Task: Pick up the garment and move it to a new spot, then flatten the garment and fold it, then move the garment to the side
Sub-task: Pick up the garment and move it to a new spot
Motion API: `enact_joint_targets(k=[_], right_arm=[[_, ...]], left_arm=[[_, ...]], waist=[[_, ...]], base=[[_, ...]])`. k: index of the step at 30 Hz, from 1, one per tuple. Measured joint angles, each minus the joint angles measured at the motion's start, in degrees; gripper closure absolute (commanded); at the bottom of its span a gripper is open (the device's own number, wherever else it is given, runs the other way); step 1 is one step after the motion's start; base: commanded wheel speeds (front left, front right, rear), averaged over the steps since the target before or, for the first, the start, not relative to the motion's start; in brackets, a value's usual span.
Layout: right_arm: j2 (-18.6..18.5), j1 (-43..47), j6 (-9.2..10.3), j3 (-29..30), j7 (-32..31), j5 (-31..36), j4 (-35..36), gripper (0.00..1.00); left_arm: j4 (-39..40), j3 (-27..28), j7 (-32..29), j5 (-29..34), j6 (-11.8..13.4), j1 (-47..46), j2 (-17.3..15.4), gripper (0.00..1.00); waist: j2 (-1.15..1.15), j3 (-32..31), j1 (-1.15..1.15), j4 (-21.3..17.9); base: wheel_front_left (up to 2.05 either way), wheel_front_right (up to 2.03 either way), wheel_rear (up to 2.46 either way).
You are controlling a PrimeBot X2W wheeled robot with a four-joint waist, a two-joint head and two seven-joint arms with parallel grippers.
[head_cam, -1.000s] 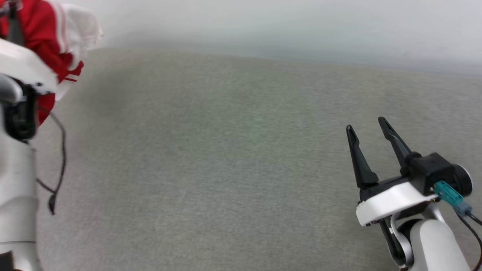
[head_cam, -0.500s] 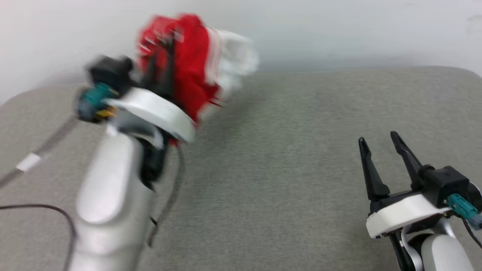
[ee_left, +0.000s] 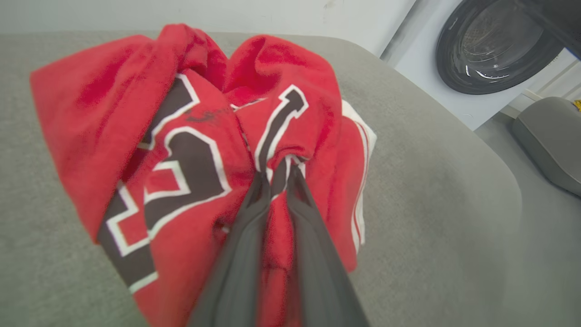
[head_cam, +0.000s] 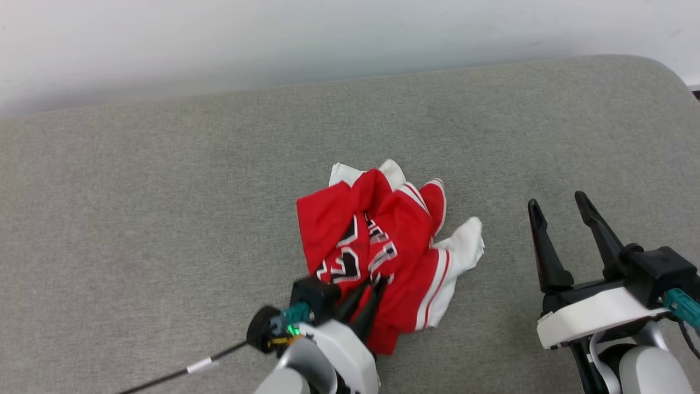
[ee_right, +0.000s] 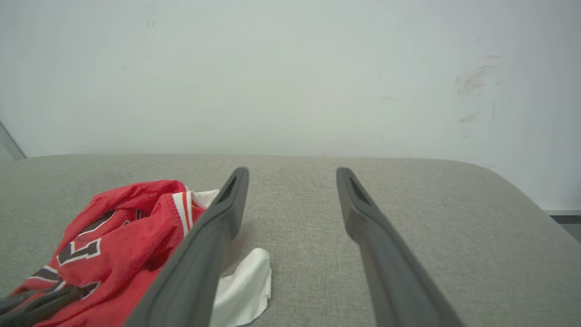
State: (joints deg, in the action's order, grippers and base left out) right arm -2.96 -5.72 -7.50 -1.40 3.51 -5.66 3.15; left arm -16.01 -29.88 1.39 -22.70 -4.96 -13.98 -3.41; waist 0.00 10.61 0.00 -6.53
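- Since the earlier head view, the garment [head_cam: 383,241] has been brought down from a raised carry onto the grey padded surface [head_cam: 164,191]. It now lies there as a crumpled heap near the middle. The camera has also been turned.
- Nearest the robot, the left gripper [head_cam: 374,284] is pinched together on a fold of red cloth beside the lettering.
- Further right, the right gripper [head_cam: 556,201] is held spread and empty, near the garment but apart from it.
- The step in hand is judged to be the set-down at the new spot. The pinch should be released only once the cloth is fully supported. The fingers should then be drawn straight back so that no fold is dragged.
- The left wrist view gives the pinch in detail, which the head view leaves partly covered by the wrist. It also adds a dark round washer door [ee_left: 494,41] beyond the surface edge.
- The right wrist view adds the pale wall [ee_right: 272,68] at the far side.
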Motion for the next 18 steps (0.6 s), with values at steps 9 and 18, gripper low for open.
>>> enact_joint_targets(k=[9, 18], right_arm=[[0.0, 0.0, 0.00, 1.1, 0.1, -0.3, -0.6, 0.00], [0.0, 2.2, 0.00, 2.7, -0.6, -0.3, -0.4, 0.00]], left_arm=[[0.8, -1.6, 6.8, 0.9, 0.5, 2.8, 0.1, 0.00], [6.6, 3.2, 11.5, 2.1, 3.9, -0.9, -1.3, 0.00]], waist=[[0.00, -1.3, 0.00, 2.3], [0.00, -4.8, 0.00, 5.8]], base=[[0.00, 0.00, 0.00], [0.00, 0.00, 0.00]])
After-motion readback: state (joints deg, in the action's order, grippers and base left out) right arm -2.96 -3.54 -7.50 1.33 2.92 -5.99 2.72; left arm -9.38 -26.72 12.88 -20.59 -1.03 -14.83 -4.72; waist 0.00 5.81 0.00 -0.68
